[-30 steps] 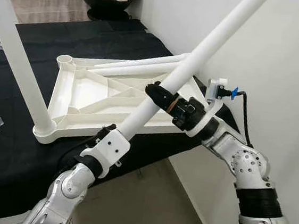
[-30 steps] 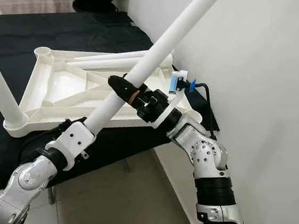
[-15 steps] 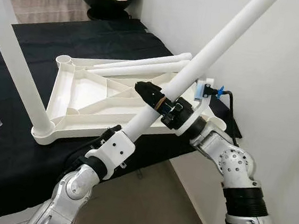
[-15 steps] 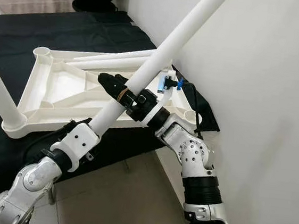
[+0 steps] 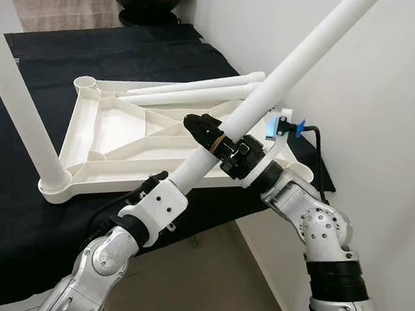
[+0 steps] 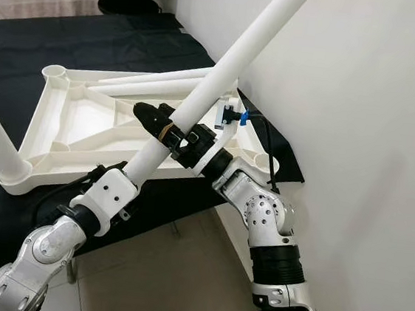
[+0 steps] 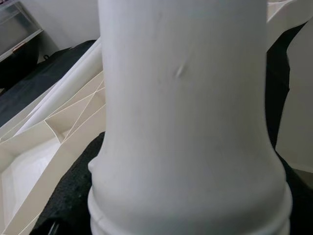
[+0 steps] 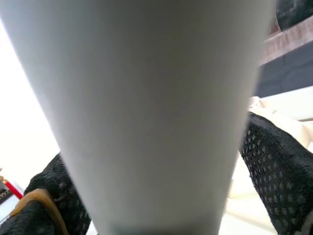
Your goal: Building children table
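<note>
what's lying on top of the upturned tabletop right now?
Two loose white legs lie along the far edge of the upturned tabletop. One fitted leg stands in its near-left corner socket. The held leg, gripped by the right gripper, covers part of the panel.

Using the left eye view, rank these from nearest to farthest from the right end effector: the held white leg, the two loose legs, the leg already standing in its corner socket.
1. Held white leg: in the right end effector.
2. Two loose legs: lying on the upturned tabletop, just beyond.
3. Standing leg: near-left corner.
</note>
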You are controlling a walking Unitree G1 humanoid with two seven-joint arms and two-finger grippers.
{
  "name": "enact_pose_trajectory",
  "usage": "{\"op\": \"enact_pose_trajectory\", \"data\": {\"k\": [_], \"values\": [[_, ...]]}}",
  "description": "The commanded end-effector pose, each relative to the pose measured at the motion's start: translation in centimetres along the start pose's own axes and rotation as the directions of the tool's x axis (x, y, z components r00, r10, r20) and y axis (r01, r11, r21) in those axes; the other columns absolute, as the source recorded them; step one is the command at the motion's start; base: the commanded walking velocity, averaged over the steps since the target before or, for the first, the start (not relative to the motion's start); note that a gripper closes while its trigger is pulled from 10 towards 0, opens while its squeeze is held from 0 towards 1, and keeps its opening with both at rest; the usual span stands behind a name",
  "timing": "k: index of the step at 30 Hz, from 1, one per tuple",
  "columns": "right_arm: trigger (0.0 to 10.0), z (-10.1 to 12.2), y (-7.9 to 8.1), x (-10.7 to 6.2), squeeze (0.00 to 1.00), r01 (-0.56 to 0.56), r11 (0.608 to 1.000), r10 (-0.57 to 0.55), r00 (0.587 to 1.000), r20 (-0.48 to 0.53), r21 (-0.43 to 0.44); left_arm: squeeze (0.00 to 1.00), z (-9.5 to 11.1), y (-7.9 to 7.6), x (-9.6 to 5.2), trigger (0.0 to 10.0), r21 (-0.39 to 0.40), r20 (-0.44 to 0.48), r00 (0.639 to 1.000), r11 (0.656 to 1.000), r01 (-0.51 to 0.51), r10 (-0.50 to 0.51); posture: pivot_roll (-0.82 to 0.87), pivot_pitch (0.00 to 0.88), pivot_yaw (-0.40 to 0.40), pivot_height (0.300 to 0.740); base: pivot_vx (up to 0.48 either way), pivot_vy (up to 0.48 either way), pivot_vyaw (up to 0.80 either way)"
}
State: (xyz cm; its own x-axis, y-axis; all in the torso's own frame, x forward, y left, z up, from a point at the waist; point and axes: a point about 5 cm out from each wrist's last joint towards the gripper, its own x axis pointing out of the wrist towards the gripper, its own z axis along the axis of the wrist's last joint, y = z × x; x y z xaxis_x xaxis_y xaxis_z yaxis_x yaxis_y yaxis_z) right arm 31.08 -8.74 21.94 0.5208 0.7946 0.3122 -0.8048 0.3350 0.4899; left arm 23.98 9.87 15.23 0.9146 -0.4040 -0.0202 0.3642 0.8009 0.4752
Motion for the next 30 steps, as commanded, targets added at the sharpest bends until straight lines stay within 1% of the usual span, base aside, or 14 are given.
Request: {"op": "enact_pose_trajectory", "data": {"k": [1, 14, 20, 21, 22, 30], "values": [[10.0, -0.3, 0.3, 0.2, 0.0, -0.006, 1.0, 0.006, 1.0, -0.003, -0.027, 0.0, 0.3, -0.5, 0.1, 10.0, 0.006, 0.02, 1.0, 1.0, 0.021, -0.021, -0.01, 0.011, -0.047, 0.74, 0.0, 0.0, 0.0], [10.0, -0.3, 0.9, 1.0, 0.0, -0.001, 0.999, 0.002, 1.0, 0.022, -0.045, 0.0, 0.3, -0.7, 0.1, 10.0, 0.013, 0.023, 0.999, 0.999, 0.038, -0.038, -0.02, 0.018, -0.044, 0.74, 0.0, 0.0, 0.0], [10.0, -0.2, 0.9, 1.4, 0.0, 0.016, 0.999, -0.014, 0.999, 0.044, -0.044, 0.0, 0.3, -0.7, 0.3, 10.0, 0.011, 0.026, 0.999, 0.999, 0.034, -0.034, -0.02, 0.017, -0.051, 0.74, 0.0, 0.0, 0.0], [7.3, -0.1, 0.9, 1.4, 0.0, 0.019, 0.999, -0.017, 0.999, 0.05, -0.043, 0.0, 0.4, -0.7, 0.3, 10.0, 0.01, 0.027, 0.999, 0.999, 0.032, -0.032, -0.02, 0.021, -0.047, 0.74, 0.0, 0.0, 0.0], [0.0, -0.1, 0.9, 1.5, 0.0, 0.024, 0.999, -0.022, 0.998, 0.055, -0.042, 0.0, 0.4, -0.7, 0.3, 10.0, 0.011, 0.027, 0.999, 0.999, 0.031, -0.031, -0.02, 0.026, -0.049, 0.74, 0.0, 0.0, 0.0], [0.0, 0.0, 0.8, 1.8, 0.0, 0.04, 0.998, -0.037, 0.997, 0.071, -0.043, 0.0, 0.3, -0.7, 0.3, 10.0, 0.011, 0.024, 0.999, 0.999, 0.033, -0.034, -0.02, 0.024, -0.047, 0.74, 0.0, 0.0, 0.0]]}}
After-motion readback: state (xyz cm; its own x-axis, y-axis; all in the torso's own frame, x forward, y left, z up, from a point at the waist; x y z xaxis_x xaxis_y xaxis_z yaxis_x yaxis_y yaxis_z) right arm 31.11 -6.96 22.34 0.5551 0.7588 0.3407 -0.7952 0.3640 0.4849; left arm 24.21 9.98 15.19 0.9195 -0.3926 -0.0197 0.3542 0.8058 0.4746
